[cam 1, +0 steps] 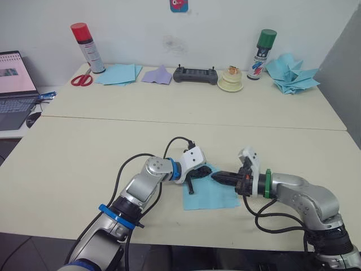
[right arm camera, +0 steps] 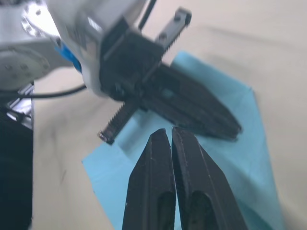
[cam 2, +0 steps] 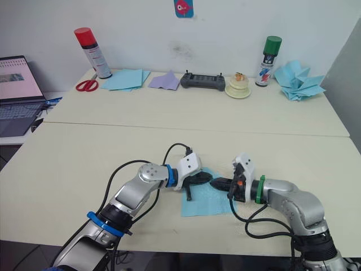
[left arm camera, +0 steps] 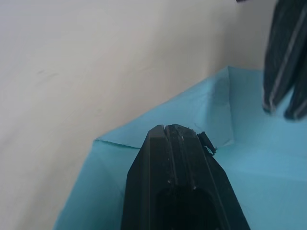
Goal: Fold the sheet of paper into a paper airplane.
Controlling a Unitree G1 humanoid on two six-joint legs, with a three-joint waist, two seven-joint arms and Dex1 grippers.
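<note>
While the closed, empty left gripper presses the sheet of paper, scissors lie far behind.

Table w/ paper & clutter
Near edge: sheet of paper. Far edge: red-cap can, scissors, blue sheets, purple paper, controller, green-cap can.
</note>
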